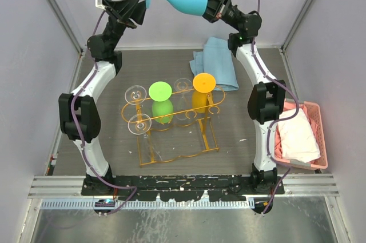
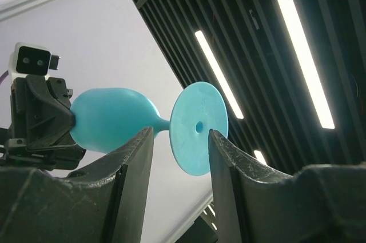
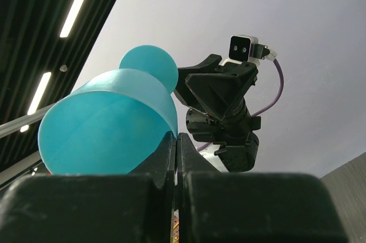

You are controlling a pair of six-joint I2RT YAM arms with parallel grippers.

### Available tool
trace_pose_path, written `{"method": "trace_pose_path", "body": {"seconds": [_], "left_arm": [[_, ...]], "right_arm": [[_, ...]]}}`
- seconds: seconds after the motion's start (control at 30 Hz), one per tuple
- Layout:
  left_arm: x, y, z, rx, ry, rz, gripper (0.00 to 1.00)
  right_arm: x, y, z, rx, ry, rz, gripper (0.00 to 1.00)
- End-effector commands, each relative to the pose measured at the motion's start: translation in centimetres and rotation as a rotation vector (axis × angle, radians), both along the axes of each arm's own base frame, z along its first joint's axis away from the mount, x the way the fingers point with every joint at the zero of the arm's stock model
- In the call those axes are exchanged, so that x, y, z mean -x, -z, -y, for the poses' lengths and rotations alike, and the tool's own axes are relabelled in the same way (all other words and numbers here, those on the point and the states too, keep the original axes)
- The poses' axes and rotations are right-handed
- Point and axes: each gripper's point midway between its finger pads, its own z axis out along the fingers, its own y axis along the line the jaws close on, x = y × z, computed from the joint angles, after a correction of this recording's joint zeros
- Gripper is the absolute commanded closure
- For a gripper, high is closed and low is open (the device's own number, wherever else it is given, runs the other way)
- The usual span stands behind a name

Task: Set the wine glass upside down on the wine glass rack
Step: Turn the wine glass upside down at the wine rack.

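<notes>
The right gripper's [image 3: 176, 137] fingers [image 3: 163, 160] are squeezed tight together, pinching the rim wall of the wine glass [image 3: 108, 123], so that arm alone carries it. The left gripper's [image 2: 180, 131] fingers [image 2: 134, 163] are partly open on either side of the glass's round foot, and they don't look clamped on anything. The glass is opaque turquoise-blue, probably plastic, with a rounded bowl, a short stem and a flat disc foot that has a little dimple in the middle. It's lying sideways in the air, bowl toward the right arm and foot toward the left arm, high above and behind the wine glass rack [image 1: 171, 140]. The rack is an orange-gold wire thing on the table between the two arms, and it's already busy: a green glass [image 1: 160, 97] and an orange glass [image 1: 203, 86] hang upside down on it, along with a few clear glasses [image 1: 140, 123]. A crumpled blue cloth [image 1: 220, 63] lies just behind the rack, and off to the rack's right there's a pink basket [image 1: 317, 134] with a white cloth [image 1: 297, 137] in it.
</notes>
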Motion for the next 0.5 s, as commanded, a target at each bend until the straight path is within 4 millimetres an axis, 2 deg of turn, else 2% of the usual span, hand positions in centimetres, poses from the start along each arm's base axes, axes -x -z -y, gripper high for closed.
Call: {"method": "trace_pose_path", "body": {"seconds": [0.0, 0.2, 0.33, 0.47], "left_arm": [[5.6, -4.8, -2.0, 0.152, 0.211, -0.006, 0.55], [6.6, -5.3, -2.0, 0.164, 0.223, 0.008, 0.57], [7.2, -5.6, -2.0, 0.179, 0.235, 0.015, 0.65], [7.8, -5.9, -2.0, 0.199, 0.252, 0.019, 0.66]], "right_arm": [[3.9, -4.3, 0.0, -0.061, -0.012, 0.133, 0.99], [4.2, -4.6, -1.1, -0.094, -0.059, 0.138, 0.99], [4.3, -4.8, -1.6, -0.109, -0.067, 0.135, 0.99], [4.6, -4.7, -2.1, -0.112, -0.081, 0.135, 0.99]]}}
